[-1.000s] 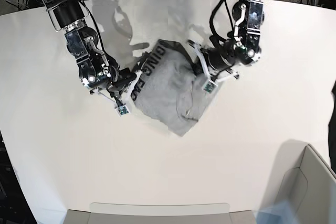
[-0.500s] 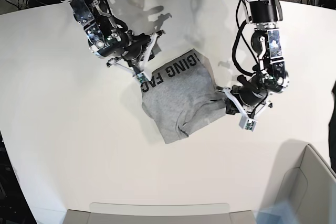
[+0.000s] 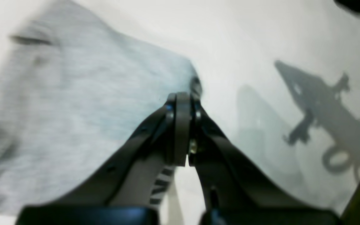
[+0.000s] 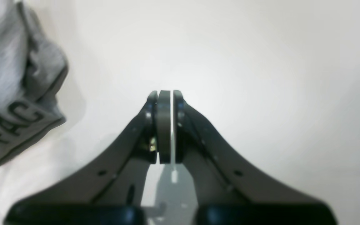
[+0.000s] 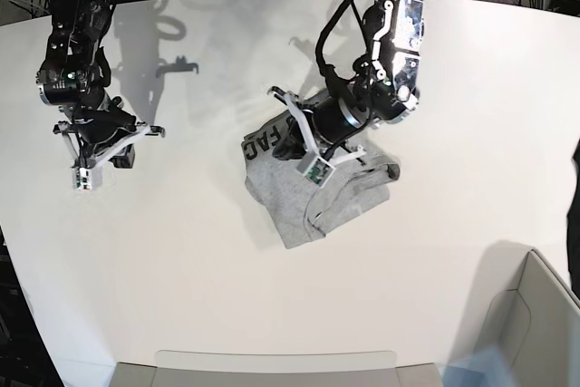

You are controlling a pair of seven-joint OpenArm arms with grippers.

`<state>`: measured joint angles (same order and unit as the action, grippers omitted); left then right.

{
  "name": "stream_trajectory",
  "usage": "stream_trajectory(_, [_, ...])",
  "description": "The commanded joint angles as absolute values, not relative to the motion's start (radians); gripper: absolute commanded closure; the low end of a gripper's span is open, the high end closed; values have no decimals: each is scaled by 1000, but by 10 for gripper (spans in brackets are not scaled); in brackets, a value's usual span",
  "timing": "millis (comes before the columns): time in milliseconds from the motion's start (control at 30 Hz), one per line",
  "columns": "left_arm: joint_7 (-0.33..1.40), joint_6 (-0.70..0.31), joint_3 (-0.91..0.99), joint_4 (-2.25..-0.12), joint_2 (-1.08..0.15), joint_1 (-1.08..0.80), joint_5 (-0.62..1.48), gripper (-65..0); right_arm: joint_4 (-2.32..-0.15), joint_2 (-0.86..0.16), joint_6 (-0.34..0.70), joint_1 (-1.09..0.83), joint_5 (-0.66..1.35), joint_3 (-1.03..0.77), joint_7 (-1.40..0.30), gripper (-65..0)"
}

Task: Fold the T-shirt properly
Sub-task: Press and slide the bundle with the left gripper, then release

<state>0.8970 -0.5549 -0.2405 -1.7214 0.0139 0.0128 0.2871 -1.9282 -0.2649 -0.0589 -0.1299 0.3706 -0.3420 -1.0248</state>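
White table [image 5: 471, 115], T-shirt [image 5: 349, 201] shifted, both end effectors closed, empty, right one [image 5: 122, 156] withdrawn

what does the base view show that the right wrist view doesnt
Only base: both arms, the left pincer over the whole bunched T-shirt, and a grey bin corner at the table's lower right.
Only right wrist: a close look at the right pincer, shut on nothing over bare table, with the shirt's black letters large at the frame's left.
Both: the grey T-shirt, the white table, and the right pincer clear of the shirt.
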Motion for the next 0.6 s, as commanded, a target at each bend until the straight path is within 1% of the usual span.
stream_trajectory(0, [877, -553, -272, -1695, 16, 31, 274, 0, -1943, -278, -54, -130, 374, -364, -1007, -22])
stream_trajectory(100, [878, -553, -337, -1546, 15, 53, 179, 0, -1943, -280, -53, -133, 372, -381, -1007, -22])
stream_trajectory(167, [878, -553, -348, -1484, 13, 70, 131, 0, -1943, -295, -53, -148, 374, -383, -1007, -22])
stream_trajectory(233, [878, -553, -343, -1463, 4, 62, 84, 0, -1943, -300, -53, -156, 374, -375, -1007, -22])
stream_trajectory(333, [886, -553, -340, -1486, -67, 36, 47, 0, -1943, -298, -53, -159, 374, -380, -1007, -22])
stream_trajectory(433, [886, -553, -255, -1535, -131, 5, 51, 0, -1943, -297, -53, -159, 374, -380, -1007, -22])
stream_trajectory(567, [889, -555, -67, -1590, -136, -4, 53, 0, -1943, -294, -53, -159, 374, -375, -1007, -22])
